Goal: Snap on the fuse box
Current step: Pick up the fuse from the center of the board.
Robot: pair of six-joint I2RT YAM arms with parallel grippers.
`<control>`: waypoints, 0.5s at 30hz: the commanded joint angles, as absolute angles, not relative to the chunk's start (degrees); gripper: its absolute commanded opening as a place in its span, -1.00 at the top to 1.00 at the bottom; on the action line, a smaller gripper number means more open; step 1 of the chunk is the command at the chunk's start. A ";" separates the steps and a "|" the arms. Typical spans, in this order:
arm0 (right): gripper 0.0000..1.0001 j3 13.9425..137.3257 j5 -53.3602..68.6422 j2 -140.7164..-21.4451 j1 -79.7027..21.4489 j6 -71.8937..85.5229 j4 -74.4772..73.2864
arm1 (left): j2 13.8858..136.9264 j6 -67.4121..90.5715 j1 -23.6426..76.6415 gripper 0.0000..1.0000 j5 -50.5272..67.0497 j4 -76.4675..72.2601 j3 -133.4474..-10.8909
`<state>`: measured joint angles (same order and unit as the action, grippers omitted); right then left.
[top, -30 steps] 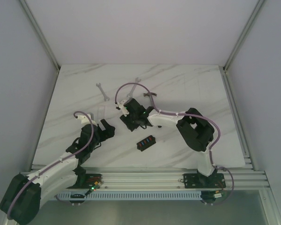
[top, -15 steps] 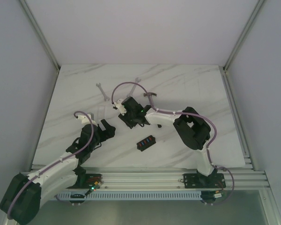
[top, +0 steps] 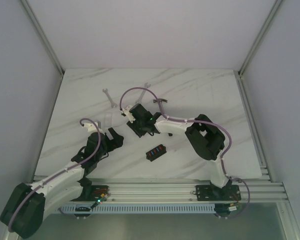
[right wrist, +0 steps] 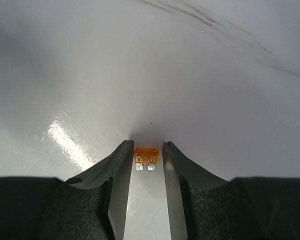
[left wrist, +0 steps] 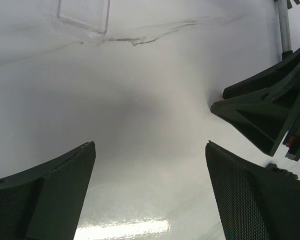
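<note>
The fuse box (top: 156, 151), a small black box with coloured fuses on its face, lies on the marble table between the two arms, with nothing touching it. My right gripper (top: 135, 131) is down on the table up and left of the box. In the right wrist view its fingers (right wrist: 121, 165) stand either side of a small orange fuse (right wrist: 146, 155) lying flat between their tips. My left gripper (top: 115, 138) hovers wide open over bare table to the left, with nothing between its fingers (left wrist: 65, 175). The right gripper's black fingers (left wrist: 262, 117) show at the right of the left wrist view.
A clear plastic lid (left wrist: 84, 15) lies on the table ahead of the left gripper. Two small wrenches (top: 108, 97) (top: 146, 88) and another tool (top: 160, 102) lie toward the back. The right arm's cable (top: 127, 95) loops above its wrist.
The right gripper has shifted slightly left and its fingers have narrowed around the orange fuse. The left arm has barely moved and stays open.
</note>
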<state>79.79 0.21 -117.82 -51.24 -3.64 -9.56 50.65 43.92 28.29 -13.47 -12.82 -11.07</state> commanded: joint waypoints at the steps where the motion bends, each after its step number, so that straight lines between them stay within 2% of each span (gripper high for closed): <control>1: 0.26 78.22 -2.03 -118.40 -52.03 -2.38 -16.15 | 50.89 44.40 27.95 -1.00 -12.55 -14.41 -10.79; 15: 0.33 78.74 -3.10 -118.63 -52.81 -1.55 -17.83 | 50.95 44.32 27.96 -1.00 -12.32 -14.83 -10.72</control>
